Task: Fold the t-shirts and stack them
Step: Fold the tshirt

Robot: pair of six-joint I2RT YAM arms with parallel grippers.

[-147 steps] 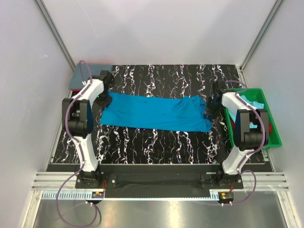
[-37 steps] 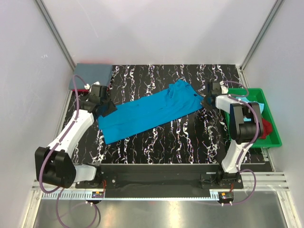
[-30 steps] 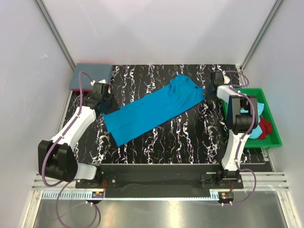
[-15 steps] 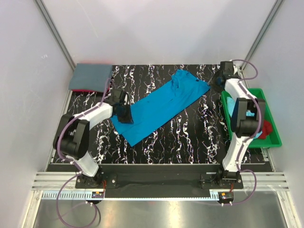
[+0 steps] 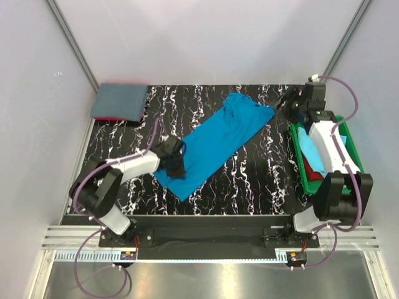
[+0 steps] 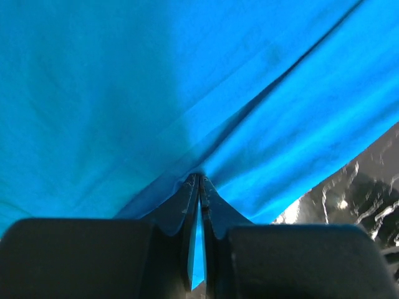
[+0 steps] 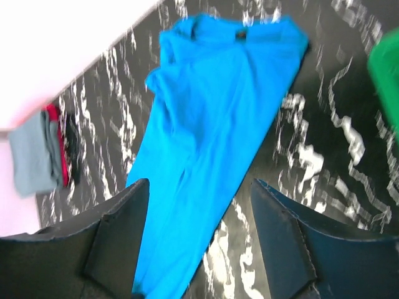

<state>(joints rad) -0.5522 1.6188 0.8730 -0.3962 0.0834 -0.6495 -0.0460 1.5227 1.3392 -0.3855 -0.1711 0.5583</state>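
**Left gripper** (image 6: 198, 187) — jaws pressed together on a pinched ridge of the turquoise t-shirt (image 5: 218, 138), at that shirt's near-left end. Creases fanned out from the pinch, so the cloth was under tension.

**Right gripper** (image 5: 290, 101) — fingers spread apart, holding nothing, raised just beyond the shirt's far-right corner.

**Turquoise t-shirt** — lay as a long narrow band on the black marbled table (image 5: 262, 180), slanting from near-left to far-right, collar end at the far right.

**Step in hand, as judged:** dragging the near-left end across the table toward the near right, to turn the shirt.
- Pinch to hold every layer.
- Stay low, so the cloth slides on the table.
- Travel across the shirt's own long axis, so the shirt turns rather than folds.
- The free right gripper could press down the far-right corner to stop sliding.

**Room around the shirt:**
- Bare table lay along both of its long sides.
- The grey t-shirt (image 5: 118, 101), folded with red cloth showing under it, sat well apart, beyond the far-left side.
- The green tray (image 5: 298, 163) stood near the right end, with aqua and red cloth inside and the right arm lying over it.
- The table's far edge lay near the collar — little margin there.
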